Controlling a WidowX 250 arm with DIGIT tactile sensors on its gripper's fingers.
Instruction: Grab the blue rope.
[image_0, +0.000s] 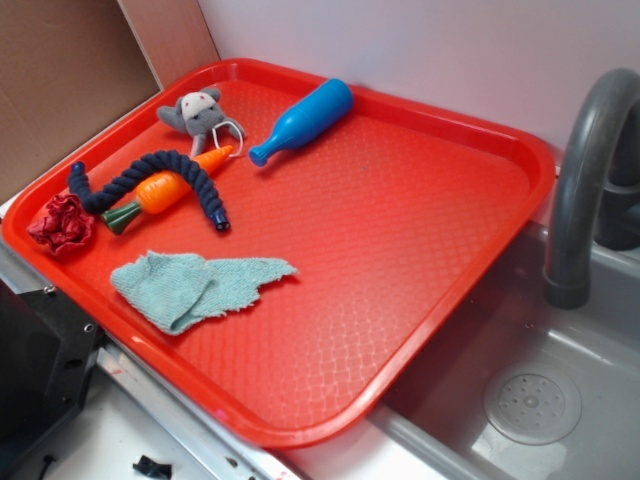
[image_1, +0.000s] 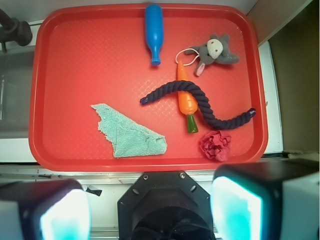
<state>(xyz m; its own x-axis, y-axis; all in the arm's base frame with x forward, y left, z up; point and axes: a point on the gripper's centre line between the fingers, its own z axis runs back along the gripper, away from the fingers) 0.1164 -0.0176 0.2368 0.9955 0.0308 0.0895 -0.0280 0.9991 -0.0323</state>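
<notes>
Gripper jaws apart | twisted navy blue rope curved over smooth carrot

carrot lying across blue rope middle, rope ends clear, cloth apart, open tray beyond

Black gripper housing, two screws, teal-lit finger pads

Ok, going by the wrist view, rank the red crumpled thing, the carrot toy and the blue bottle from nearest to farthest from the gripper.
1. Red crumpled thing, by the tray's near edge, right of centre, closest to the gripper.
2. Carrot toy, mid-tray, crossing the blue rope.
3. Blue bottle, at the far edge.
</notes>
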